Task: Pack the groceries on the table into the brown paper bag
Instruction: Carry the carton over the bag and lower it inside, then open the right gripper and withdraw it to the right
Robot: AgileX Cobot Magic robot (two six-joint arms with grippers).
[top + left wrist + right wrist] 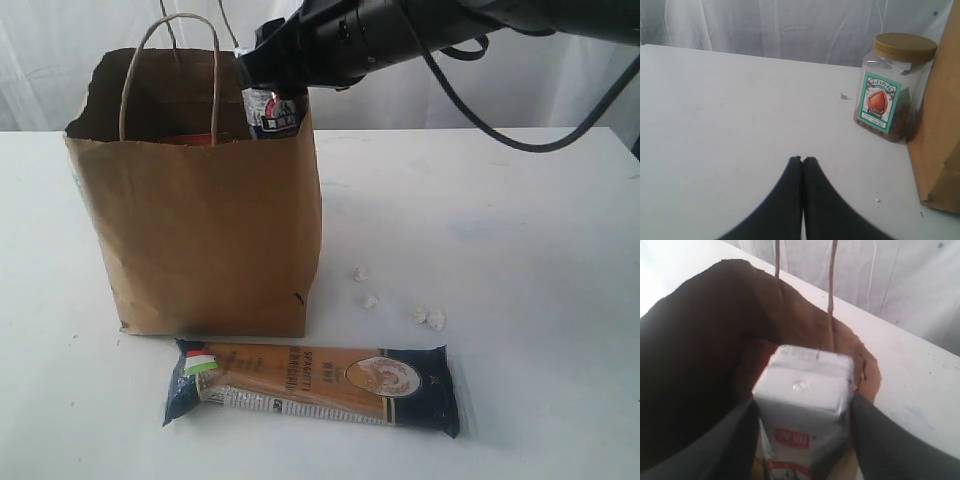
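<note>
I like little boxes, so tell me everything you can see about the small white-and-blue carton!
The small white-blue carton is a boxy pack, seemingly coated cardboard: white top, red label, blue print lower down, words too blurry to read. It hangs upright at the open mouth of the brown paper bag, clamped on two sides by the right gripper. Whether it touches the bag's rim is unclear.

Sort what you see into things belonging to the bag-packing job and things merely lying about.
Job: brown paper bag, white-blue carton, spaghetti pack, nut jar.
Lying about: black cable, white curtain, white lumps.
</note>
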